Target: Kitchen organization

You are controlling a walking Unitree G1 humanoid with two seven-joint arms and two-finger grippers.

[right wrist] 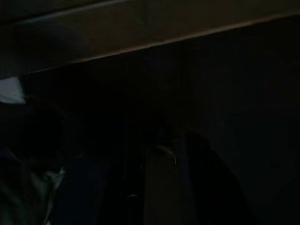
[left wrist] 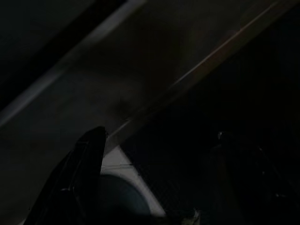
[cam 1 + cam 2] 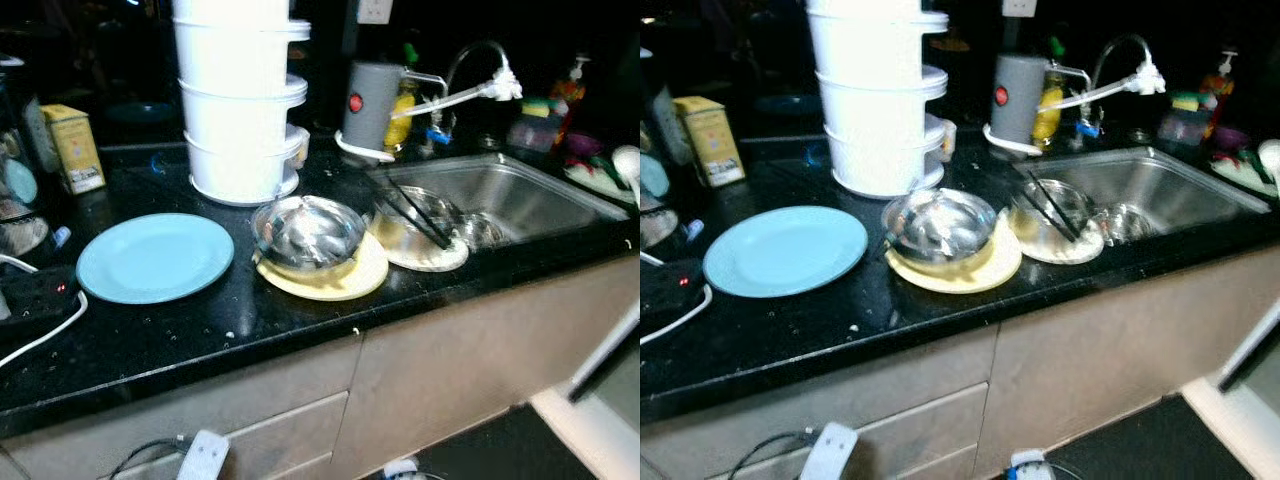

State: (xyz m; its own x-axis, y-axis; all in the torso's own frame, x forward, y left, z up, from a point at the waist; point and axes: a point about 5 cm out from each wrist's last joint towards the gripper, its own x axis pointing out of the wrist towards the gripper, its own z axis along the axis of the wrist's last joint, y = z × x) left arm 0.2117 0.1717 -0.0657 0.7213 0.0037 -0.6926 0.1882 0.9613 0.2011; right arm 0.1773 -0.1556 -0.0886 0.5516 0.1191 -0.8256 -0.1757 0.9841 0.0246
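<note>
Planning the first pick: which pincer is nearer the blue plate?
Left, probably. The plate lies on the counter's left side; the left pincer and right pincer both hang low in shade, by the cabinet front.

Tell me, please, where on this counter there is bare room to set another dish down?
The front strip of the black counter, between the blue plate and the counter edge, is bare. It is crowded from the steel bowl on its yellow plate to the sink, and behind, by the white stacked containers.
</note>
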